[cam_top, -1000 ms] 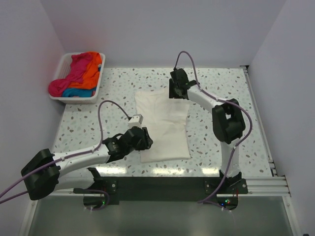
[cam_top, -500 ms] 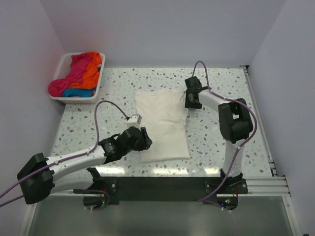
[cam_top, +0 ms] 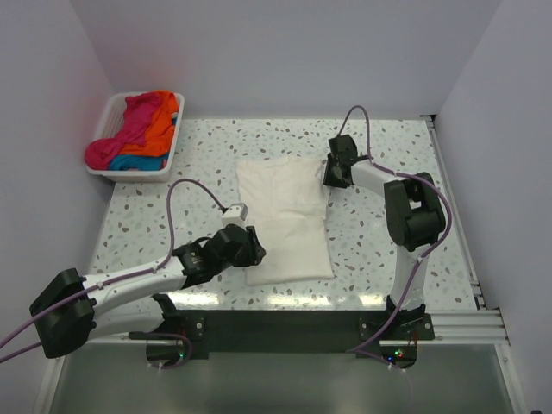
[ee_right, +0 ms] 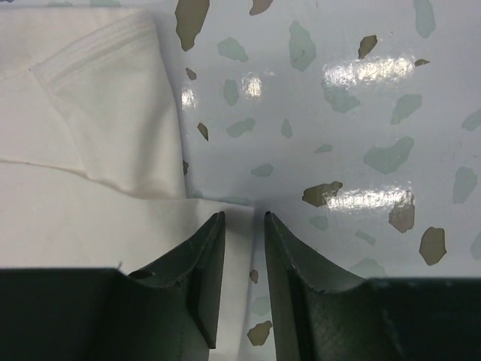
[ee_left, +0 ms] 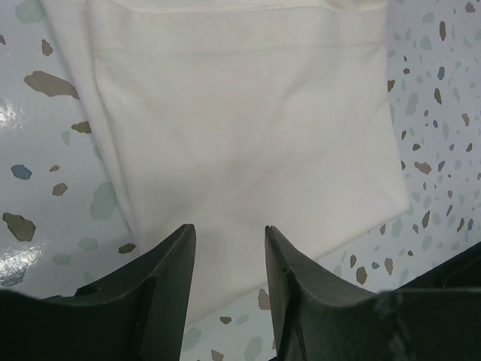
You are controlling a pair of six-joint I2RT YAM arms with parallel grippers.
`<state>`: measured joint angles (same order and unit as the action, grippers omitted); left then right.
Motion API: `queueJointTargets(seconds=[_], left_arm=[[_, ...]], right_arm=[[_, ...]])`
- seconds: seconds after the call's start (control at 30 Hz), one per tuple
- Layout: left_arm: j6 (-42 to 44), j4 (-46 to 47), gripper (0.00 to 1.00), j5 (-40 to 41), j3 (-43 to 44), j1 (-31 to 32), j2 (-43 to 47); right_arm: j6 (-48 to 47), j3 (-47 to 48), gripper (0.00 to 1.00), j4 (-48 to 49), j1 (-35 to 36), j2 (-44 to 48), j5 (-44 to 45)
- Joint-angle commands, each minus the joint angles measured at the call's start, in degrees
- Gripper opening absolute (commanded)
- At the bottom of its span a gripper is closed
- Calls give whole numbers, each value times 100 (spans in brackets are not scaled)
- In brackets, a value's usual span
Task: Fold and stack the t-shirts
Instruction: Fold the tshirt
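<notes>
1. The left gripper [ee_left: 229,289] sits low over the near left corner of the cream-white t-shirt [ee_left: 240,135]. Its jaws stand moderately apart, with flat cloth showing in the gap and nothing held.
2. Only the left wrist view shows that gap. From overhead, the gripper is just a dark mass at the shirt's near left edge.
3. The right gripper [ee_right: 244,263] is down at the shirt's far right edge. Its jaws are drawn in to a narrow slit.
4. The right wrist view shows the cloth's edge running into that slit, with the speckled tabletop [ee_right: 338,113] just beside it. I cannot tell whether the cloth is pinched. The overhead view does not make out the slit between these jaws.
5. The overhead view alone shows the whole shirt. It lies folded into a long rectangle in the middle of the tabletop, between the two arms.
6. Only that view also takes in the far left corner. There a white basket [cam_top: 129,175] holds a heap of pink [cam_top: 138,121], orange [cam_top: 162,129] and blue [cam_top: 138,162] t-shirts, well apart from the cream one.
</notes>
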<state>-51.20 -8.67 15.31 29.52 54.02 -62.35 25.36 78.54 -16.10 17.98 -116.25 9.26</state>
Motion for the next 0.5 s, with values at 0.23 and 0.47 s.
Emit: queueJointTargets(seconds=[0.23,0.47], left_arm=[[93,278,47,-63,-139,-5,-111],[84,365,47,-63,-192,-14,-190]], right_arm=[[364,-339,9,370,4,295,-407],[548,-638,0,537,4,1051,-539]])
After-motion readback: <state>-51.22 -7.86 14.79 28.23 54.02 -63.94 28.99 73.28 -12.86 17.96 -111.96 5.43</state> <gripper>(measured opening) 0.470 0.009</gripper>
